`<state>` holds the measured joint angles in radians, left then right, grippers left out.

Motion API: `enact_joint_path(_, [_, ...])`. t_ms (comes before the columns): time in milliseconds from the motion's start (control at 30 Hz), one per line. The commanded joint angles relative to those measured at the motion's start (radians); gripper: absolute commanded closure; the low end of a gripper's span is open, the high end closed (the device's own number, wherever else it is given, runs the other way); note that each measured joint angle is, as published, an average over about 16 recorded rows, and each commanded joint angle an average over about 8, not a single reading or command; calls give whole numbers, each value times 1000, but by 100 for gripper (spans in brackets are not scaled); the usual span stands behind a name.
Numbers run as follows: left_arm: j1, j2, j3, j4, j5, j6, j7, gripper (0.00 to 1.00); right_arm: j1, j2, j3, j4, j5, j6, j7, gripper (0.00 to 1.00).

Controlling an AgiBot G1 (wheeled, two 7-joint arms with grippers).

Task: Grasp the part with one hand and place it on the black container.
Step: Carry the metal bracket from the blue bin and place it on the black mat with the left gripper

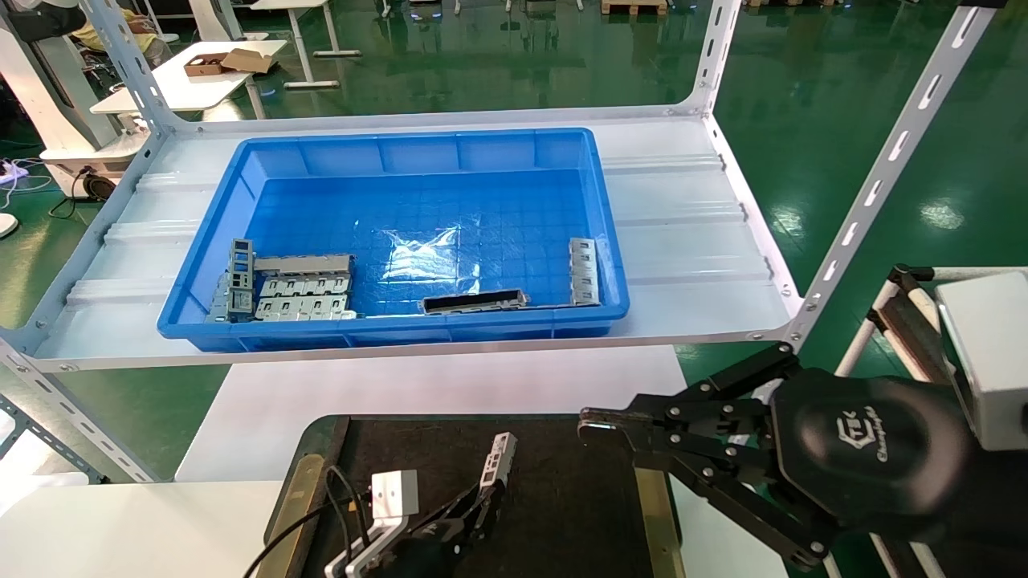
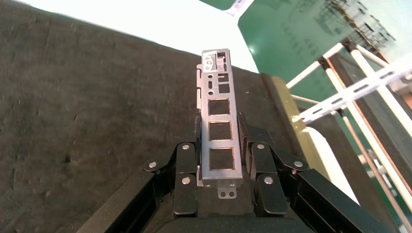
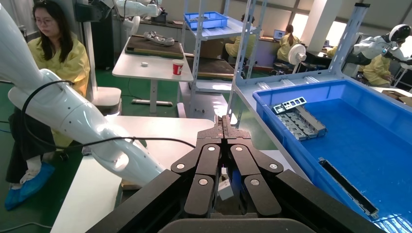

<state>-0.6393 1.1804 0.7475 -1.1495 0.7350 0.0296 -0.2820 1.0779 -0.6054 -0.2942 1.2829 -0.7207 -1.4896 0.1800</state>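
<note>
Silver slotted part [image 2: 220, 133] clamped in left hand [image 2: 221, 167] over black container [image 2: 87, 111].

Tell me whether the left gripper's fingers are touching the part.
Touching. The left wrist view shows the left gripper with a finger pressed against each long edge of the part, no gap, above the black container.

We see bare black container [image 1: 562, 498] surface around the left gripper [image 1: 482, 502] (clamping the part [image 1: 499, 459]); the closed right gripper [image 1: 594, 424] hangs over its right edge.
</note>
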Motion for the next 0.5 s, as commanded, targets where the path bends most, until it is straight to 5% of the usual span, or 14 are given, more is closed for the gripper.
enact_joint_path(33, [-4, 24, -3, 20, -2, -22, -2, 100, 0, 0, 0, 0, 0, 0, 0, 100])
enact_joint_path(500, [-27, 111, 11, 112, -2, -82, -1, 100, 0, 0, -1, 0, 1, 0, 0, 100])
